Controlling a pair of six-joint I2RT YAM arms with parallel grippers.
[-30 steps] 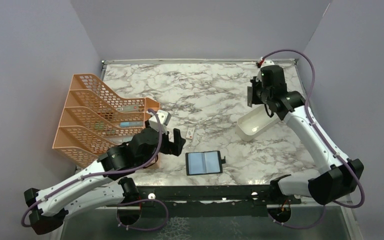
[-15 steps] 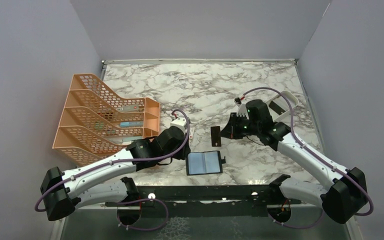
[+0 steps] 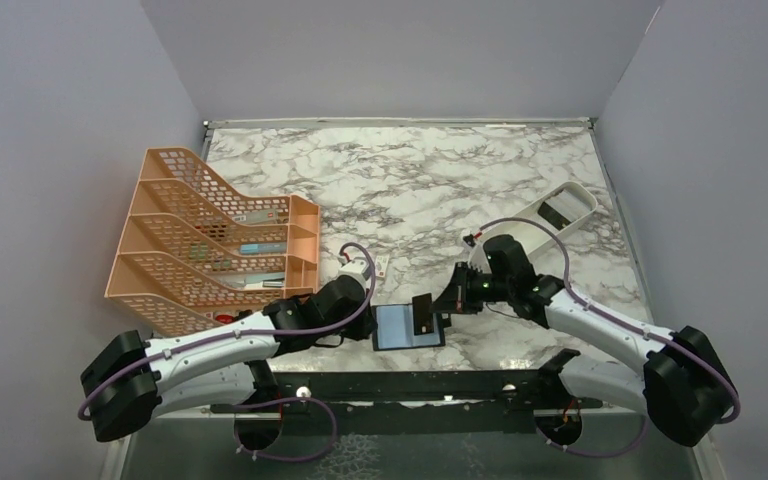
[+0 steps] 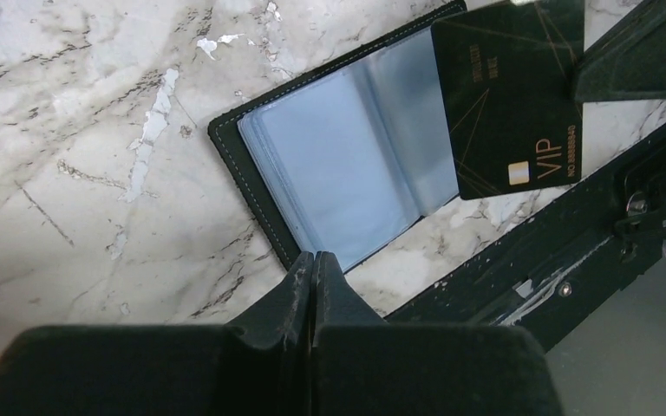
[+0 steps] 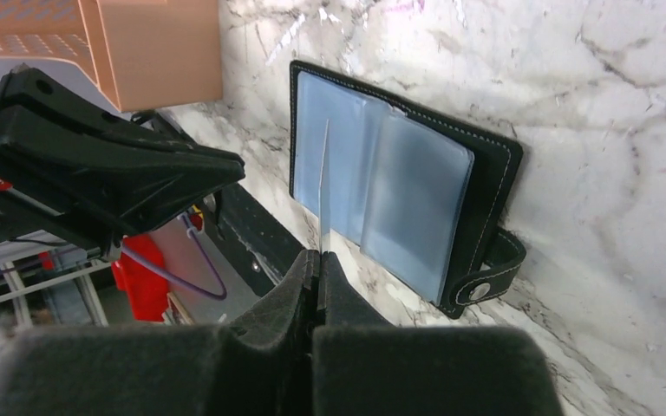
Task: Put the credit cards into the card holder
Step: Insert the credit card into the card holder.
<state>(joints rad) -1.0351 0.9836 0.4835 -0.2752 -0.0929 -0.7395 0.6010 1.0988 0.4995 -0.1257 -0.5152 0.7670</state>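
Note:
The card holder (image 3: 398, 328) lies open near the table's front edge, blue-grey sleeves up (image 4: 347, 165) (image 5: 416, 191). My right gripper (image 3: 442, 304) (image 5: 317, 257) is shut on a black credit card (image 3: 422, 313), holding it on edge over the holder's middle fold. The card's face reads VIP in the left wrist view (image 4: 507, 95) and shows edge-on in the right wrist view (image 5: 323, 186). My left gripper (image 3: 369, 318) (image 4: 313, 258) is shut with nothing in it, its tips at the holder's left edge. No yellow-gold card shows.
An orange mesh file rack (image 3: 210, 235) stands at the left. A long white tray (image 3: 572, 194) with a dark flat thing in it lies at the back right. A small white piece (image 3: 383, 265) lies behind the holder. The black front rail (image 3: 410, 385) runs close below it.
My left gripper has shut and moved to the card holder's left edge. My right arm has swung from the back right down to the holder with the black card. The white tray has not moved.

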